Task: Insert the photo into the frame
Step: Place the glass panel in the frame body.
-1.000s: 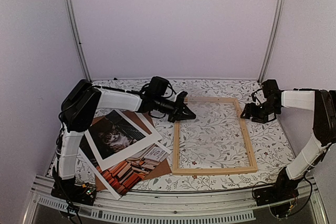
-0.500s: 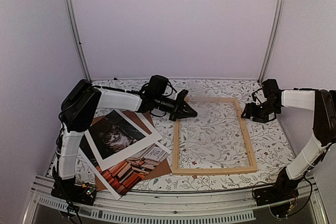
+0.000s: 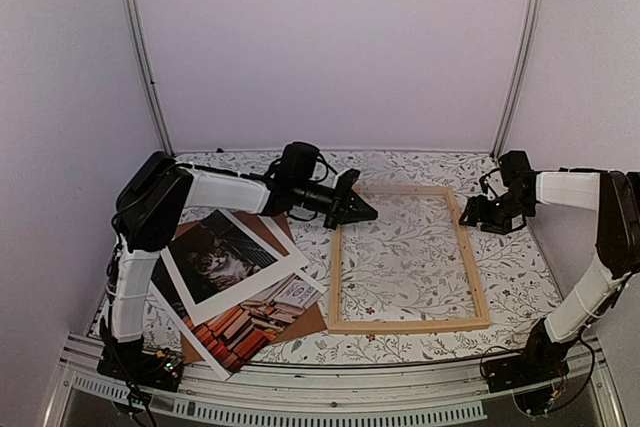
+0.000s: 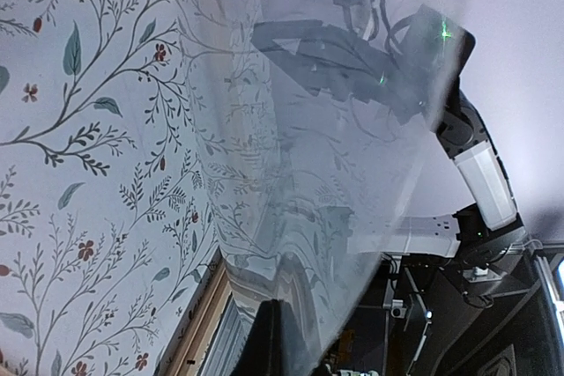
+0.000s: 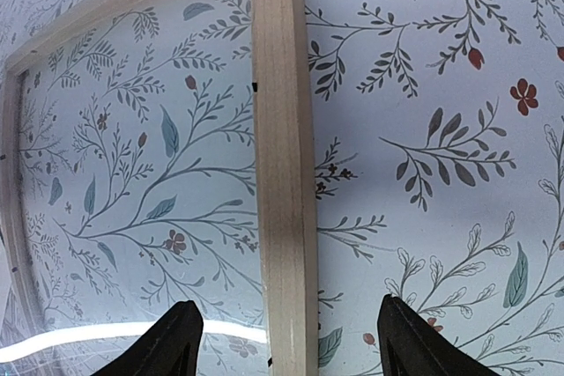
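The frame (image 3: pixel 408 257) of light wood lies flat at the middle right of the table. My left gripper (image 3: pixel 362 212) is at its far left corner, shut on the edge of a clear sheet (image 4: pixel 335 173) that curves up off the frame's bar (image 4: pixel 198 341). The left gripper (image 4: pixel 278 345) shows only a dark fingertip against that sheet. My right gripper (image 3: pixel 482 215) is open, its fingers either side of the frame's right bar (image 5: pixel 284 173) without touching it. The photo (image 3: pixel 235 329), cat and books, lies at the near left, partly under a white mat (image 3: pixel 262 272).
A brown backing board (image 3: pixel 310 322) lies beneath the photo and mat. The floral tablecloth (image 3: pixel 510 277) covers the table. Walls and metal posts (image 3: pixel 140 47) close in the back and sides. The left arm (image 3: pixel 215 187) stretches across above the prints.
The left gripper has risen slightly with the clear sheet's corner. The right arm has not moved.
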You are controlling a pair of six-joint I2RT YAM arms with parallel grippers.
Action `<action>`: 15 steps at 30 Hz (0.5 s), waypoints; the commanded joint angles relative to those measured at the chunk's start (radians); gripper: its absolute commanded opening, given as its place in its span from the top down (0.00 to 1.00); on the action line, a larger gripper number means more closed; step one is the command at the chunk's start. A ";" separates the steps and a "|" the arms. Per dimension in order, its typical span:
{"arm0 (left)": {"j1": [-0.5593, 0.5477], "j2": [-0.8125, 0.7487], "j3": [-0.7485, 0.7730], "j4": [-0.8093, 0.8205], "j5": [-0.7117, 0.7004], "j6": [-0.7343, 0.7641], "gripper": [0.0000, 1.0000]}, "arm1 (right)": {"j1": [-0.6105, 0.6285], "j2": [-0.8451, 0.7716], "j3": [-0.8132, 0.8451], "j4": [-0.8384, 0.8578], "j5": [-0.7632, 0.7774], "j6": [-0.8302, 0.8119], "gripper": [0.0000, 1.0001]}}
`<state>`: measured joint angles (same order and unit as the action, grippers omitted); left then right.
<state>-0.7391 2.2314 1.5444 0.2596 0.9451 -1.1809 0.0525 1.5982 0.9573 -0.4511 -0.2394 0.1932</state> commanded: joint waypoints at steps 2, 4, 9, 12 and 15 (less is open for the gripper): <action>-0.006 -0.043 -0.027 0.118 0.055 -0.085 1.00 | 0.006 -0.008 0.015 -0.003 0.010 -0.006 0.28; -0.007 -0.041 -0.034 0.143 0.058 -0.102 1.00 | 0.006 -0.010 0.015 -0.003 0.014 -0.009 0.28; -0.006 -0.039 -0.051 0.189 0.063 -0.138 1.00 | 0.007 -0.006 0.015 -0.003 0.013 -0.011 0.28; -0.007 -0.037 -0.051 0.193 0.063 -0.141 1.00 | 0.006 -0.002 0.015 0.000 0.007 -0.008 0.28; -0.006 -0.027 -0.050 0.194 0.066 -0.142 1.00 | 0.007 -0.002 0.014 0.000 0.007 -0.009 0.28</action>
<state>-0.7391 2.2314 1.5017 0.4110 0.9741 -1.3064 0.0525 1.5982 0.9573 -0.4511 -0.2394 0.1936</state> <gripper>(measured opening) 0.016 0.719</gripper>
